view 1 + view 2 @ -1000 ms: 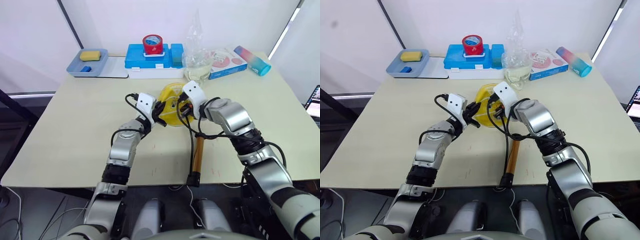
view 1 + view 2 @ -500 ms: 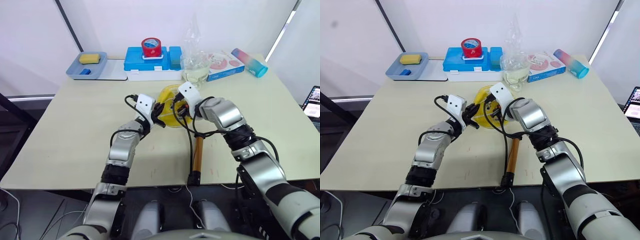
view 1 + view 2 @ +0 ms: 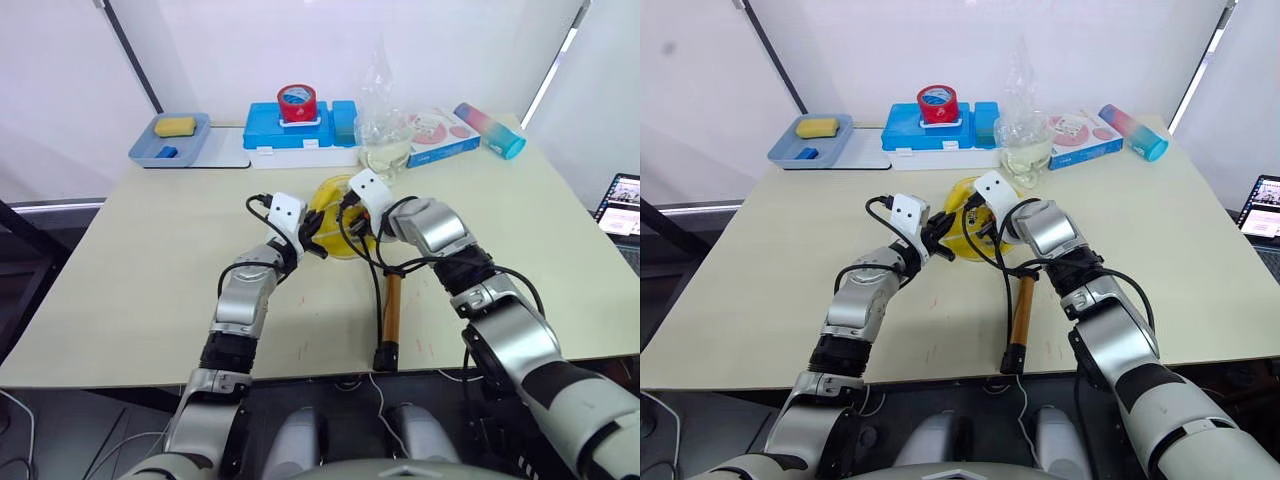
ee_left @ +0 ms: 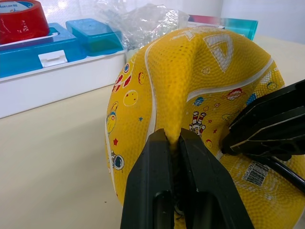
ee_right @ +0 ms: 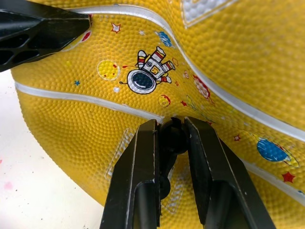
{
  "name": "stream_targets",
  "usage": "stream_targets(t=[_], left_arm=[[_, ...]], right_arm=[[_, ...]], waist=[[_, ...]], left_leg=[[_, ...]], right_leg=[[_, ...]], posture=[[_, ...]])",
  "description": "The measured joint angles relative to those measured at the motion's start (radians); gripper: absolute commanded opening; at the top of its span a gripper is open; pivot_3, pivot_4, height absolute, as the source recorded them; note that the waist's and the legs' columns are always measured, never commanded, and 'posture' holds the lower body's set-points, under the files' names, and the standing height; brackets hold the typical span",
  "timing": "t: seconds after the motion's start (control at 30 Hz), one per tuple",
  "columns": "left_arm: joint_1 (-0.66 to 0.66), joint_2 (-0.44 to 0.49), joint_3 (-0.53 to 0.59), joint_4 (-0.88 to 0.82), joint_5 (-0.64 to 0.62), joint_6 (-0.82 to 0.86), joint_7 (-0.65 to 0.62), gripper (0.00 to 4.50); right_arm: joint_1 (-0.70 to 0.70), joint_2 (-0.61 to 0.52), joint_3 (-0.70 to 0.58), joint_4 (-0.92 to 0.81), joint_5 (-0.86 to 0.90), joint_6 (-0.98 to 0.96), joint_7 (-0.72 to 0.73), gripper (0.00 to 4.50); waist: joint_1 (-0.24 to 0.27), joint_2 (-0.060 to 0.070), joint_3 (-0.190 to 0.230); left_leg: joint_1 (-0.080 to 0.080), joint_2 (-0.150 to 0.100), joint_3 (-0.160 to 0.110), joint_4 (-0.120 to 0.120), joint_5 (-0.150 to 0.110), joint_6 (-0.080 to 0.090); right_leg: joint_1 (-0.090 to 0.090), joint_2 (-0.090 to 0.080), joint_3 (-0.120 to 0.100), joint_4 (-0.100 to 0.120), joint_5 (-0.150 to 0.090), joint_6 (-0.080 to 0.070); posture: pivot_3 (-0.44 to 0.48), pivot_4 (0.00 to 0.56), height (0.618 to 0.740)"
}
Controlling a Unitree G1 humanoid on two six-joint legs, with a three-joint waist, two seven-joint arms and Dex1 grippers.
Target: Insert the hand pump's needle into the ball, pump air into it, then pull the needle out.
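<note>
Beige tabletop (image 3: 120, 290) carries the saggy yellow ball (image 3: 340, 205) near its middle, in front of a blue box (image 3: 290, 120) topped by a red tape roll (image 3: 297, 102). Left claw (image 4: 174, 140) is clamped on a pinched fold of the ball's skin. Right claw (image 5: 170, 138) is closed on the small black fitting of the needle (image 5: 172, 136), which is pressed against the ball's surface. Hand pump (image 3: 391, 318) lies flat on the tabletop beneath the right forearm, its black hose (image 3: 382, 270) running up toward the ball.
</note>
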Motion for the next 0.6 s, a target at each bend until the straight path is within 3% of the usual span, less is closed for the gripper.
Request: stream_targets(t=[0.6], left_arm=[[0.010,0.000,0.001,0.020,0.002,0.001,0.004,0.00]], right_arm=[[-0.026,0.066,-0.051,0.188,-0.049,-0.124,-0.012,0.29]], waist=[[-0.004,0.000,-0.018]], left_leg=[[0.004,0.001,-0.001,-0.005,-0.003,-0.005]], right_leg=[[0.001,-0.001,-0.001,0.000,-0.003,-0.001]], posture=[[0.000,0.150,0.739]])
